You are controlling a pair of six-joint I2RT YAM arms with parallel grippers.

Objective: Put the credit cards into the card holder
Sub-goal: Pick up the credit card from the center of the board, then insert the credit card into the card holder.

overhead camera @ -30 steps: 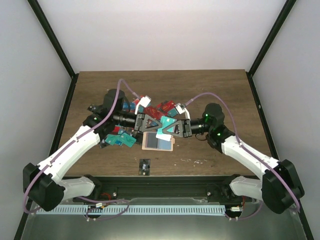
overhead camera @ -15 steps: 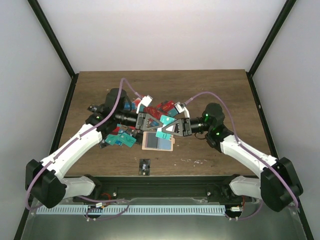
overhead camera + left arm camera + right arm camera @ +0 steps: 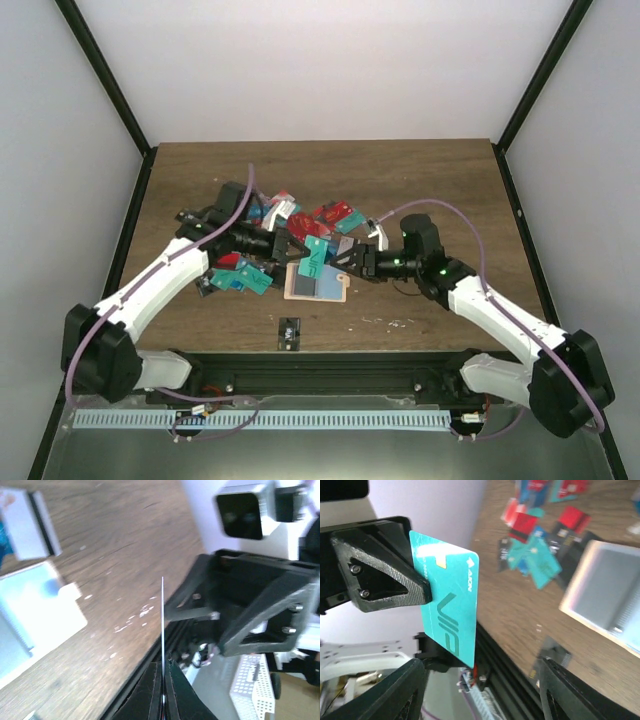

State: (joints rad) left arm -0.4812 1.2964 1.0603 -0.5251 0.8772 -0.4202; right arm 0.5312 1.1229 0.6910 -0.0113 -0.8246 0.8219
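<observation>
A teal credit card (image 3: pixel 316 258) hangs high above the open tan card holder (image 3: pixel 322 288), with my left gripper (image 3: pixel 298 247) shut on its edge. The left wrist view shows that card edge-on (image 3: pixel 162 620) between the closed jaws of the left gripper (image 3: pixel 162 666). My right gripper (image 3: pixel 352 259) stands open just right of the card, not touching it. In the right wrist view the teal card (image 3: pixel 449 605) faces me, and the right gripper (image 3: pixel 480 669) spreads wide below it. More credit cards (image 3: pixel 300 215) lie piled behind the holder.
Further cards (image 3: pixel 240 279) lie left of the holder under the left arm. A small black card (image 3: pixel 290 331) sits alone near the table's front edge (image 3: pixel 330 348). Bare wood stretches along the back and the right side.
The teal card has passed between hands: my left gripper closed on it and my right gripper opened and drew back to the right. The card now hangs slightly lower, over the holder.
</observation>
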